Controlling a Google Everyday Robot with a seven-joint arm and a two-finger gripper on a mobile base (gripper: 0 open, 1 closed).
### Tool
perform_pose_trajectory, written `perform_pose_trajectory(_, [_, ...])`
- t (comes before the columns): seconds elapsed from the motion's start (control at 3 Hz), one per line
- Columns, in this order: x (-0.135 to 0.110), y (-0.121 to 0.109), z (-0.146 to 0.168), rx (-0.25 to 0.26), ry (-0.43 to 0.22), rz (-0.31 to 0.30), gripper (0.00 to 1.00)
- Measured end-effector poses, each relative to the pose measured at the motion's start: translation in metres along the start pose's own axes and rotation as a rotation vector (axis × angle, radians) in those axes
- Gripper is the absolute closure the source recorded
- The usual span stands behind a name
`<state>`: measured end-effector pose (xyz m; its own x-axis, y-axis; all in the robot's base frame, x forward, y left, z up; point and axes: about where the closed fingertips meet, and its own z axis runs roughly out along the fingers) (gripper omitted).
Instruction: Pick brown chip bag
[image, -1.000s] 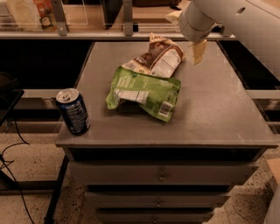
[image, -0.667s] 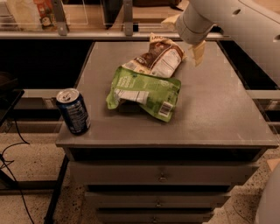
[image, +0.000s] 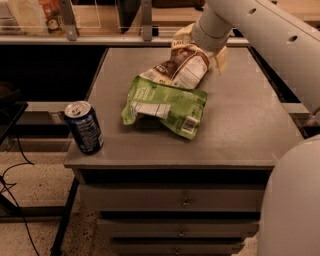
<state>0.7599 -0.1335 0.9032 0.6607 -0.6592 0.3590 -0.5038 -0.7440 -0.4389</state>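
The brown chip bag (image: 181, 70), crinkled dark brown and tan with a white label panel, lies at the back middle of the grey cabinet top (image: 245, 125). Its near end rests against the bright green bag (image: 165, 106). My gripper (image: 201, 47) comes down from the upper right over the brown bag's far end. It is open, with one cream finger left of the bag and the other finger (image: 220, 59) right of it. The bag's far end is mostly in view beside the wrist.
A blue soda can (image: 84, 127) stands upright at the front left corner of the top. Drawers are below the top. A shelf rail with jars (image: 47, 12) runs behind. My white arm (image: 270, 30) crosses the upper right.
The gripper has shifted slightly left and lower over the brown bag's far end. The bags and the can have not moved.
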Motion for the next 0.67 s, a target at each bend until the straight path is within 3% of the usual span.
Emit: perform_pose_trajectory(0.67, [-0.027, -0.015, 0.031, -0.025, -0.086, -0.082, 0.00])
